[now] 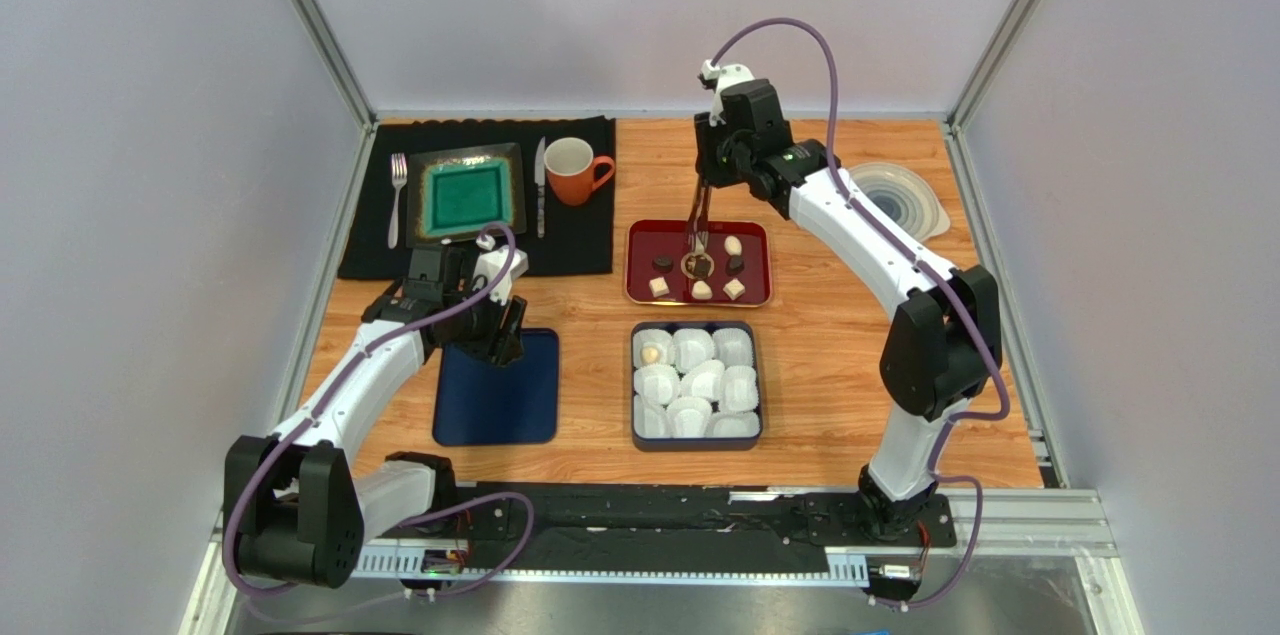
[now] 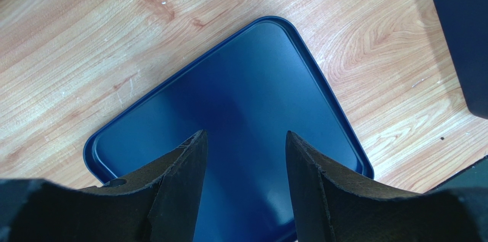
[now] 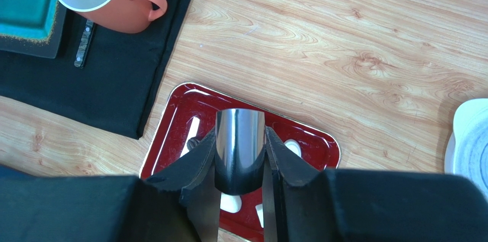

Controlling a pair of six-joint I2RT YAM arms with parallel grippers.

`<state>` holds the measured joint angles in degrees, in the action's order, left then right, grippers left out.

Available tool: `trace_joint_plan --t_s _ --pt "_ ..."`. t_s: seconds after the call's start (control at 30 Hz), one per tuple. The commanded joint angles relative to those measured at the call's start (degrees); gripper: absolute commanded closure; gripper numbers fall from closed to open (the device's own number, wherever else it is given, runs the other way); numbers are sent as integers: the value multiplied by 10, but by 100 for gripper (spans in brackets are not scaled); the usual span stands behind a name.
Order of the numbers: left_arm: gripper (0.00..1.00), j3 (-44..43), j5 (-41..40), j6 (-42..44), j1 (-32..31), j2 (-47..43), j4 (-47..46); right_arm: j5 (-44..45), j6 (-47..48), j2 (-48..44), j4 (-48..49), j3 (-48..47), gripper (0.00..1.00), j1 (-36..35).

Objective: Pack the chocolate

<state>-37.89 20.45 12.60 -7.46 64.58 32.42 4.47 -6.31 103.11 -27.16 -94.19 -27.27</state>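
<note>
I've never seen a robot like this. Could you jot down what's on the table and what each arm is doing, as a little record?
right gripper: shut on metal tongs, whose tips reach down to the red tray
left gripper: open, holding nothing, above the blue tray
chocolates: dark and cream pieces lying loose in the red tray
grey box: filled with white paper cups, just nearer the arms than the red tray
place setting: orange mug, green plate, fork and knife on a black mat

Bite-size chocolates [image 1: 733,245], some dark brown, some cream-white, lie scattered apart on a red tray [image 1: 646,236] just above the frame's centre.
</note>
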Motion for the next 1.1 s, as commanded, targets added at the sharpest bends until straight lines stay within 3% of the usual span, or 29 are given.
trace_joint_plan --t_s 0.0,0.3,0.77,0.97,1.07 --pt "39 -14 7 14 1 -5 0 -8 -5 -6 16 -37 83 6" --pt "39 -15 4 9 1 -4 0 -27 -8 -95 -20 -57 90 -2" --pt "37 -18 13 -3 1 -10 4 12 -45 -369 -75 206 90 -114" --pt "34 -21 23 -8 1 -9 8 28 -61 -404 -107 222 90 -144" --pt "24 -22 27 -8 1 -9 8 30 -65 -405 -108 230 90 -148"
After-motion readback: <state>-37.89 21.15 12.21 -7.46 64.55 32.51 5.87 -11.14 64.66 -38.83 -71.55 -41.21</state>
